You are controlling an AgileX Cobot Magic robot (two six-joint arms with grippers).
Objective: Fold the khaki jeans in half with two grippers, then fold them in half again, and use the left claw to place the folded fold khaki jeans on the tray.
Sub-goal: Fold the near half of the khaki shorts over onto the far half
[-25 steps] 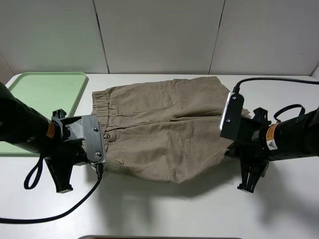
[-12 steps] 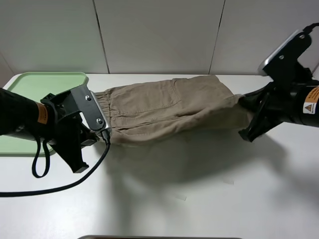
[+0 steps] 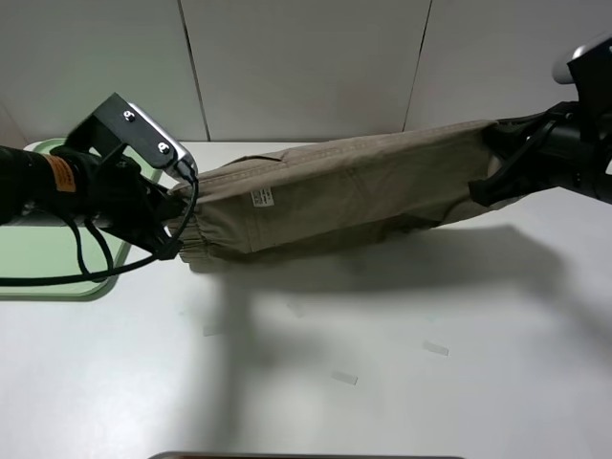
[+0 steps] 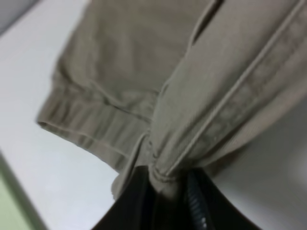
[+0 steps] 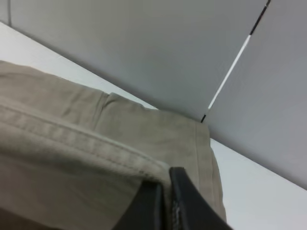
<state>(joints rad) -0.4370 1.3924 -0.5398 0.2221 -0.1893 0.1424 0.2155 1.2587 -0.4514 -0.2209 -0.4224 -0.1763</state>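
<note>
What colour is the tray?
The tray is pale mint green; the exterior high view shows it best.

The khaki jeans (image 3: 354, 186), tan shorts with a gathered waistband and a small white label, hang doubled over in a taut band above the white table, running from about 9 o'clock up toward 2 o'clock. The black left claw (image 3: 180, 228) pinches their waistband end at 9 o'clock. The black right gripper (image 3: 492, 164) clamps the leg end at 2 o'clock. The pale mint-green tray (image 3: 53, 266) lies flat at the table's 9 o'clock edge.
</note>
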